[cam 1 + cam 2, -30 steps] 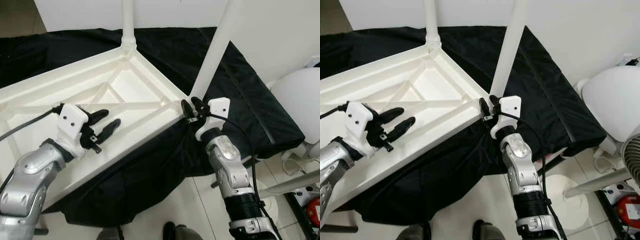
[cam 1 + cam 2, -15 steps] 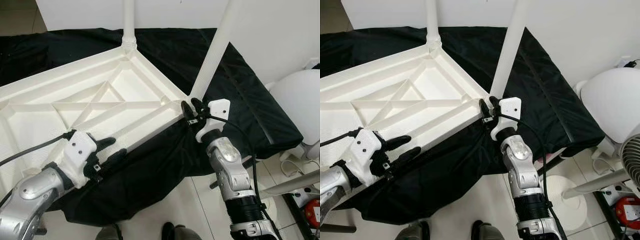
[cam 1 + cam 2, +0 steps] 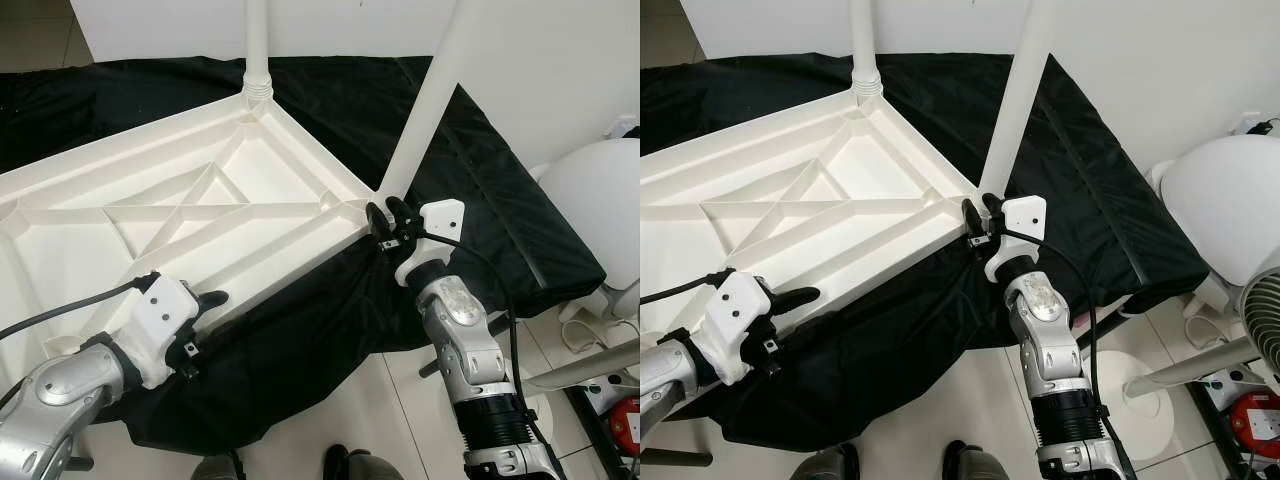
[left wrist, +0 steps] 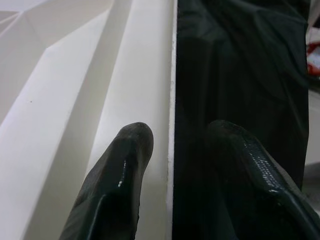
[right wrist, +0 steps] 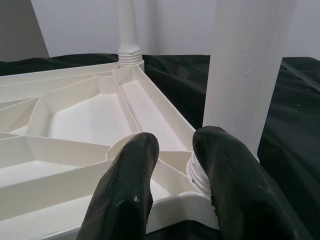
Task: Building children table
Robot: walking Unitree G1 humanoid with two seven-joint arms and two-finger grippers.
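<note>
White ribbed plastic takes up the left and centre of the head views: the upturned table top (image 3: 200, 200) lies underside up on a black cloth (image 3: 470, 170); its open rib compartments hold nothing. At lower left, the left gripper (image 3: 205, 312) sits at the top's near edge, its fingers (image 4: 117, 185) slightly parted and straddling the rim, one over the white plastic and one over the cloth side, not visibly clamped. At top centre a white leg (image 3: 258, 50) stands upright in the far corner socket. Right of centre a second leg (image 3: 425, 100) rises tilted from the near right corner, and the right gripper (image 3: 388, 222) is at its base, fingers (image 5: 125, 195) parted in front of the corner; whether they press it is unclear. A white rounded object (image 3: 600, 190) sits at the right edge.
</note>
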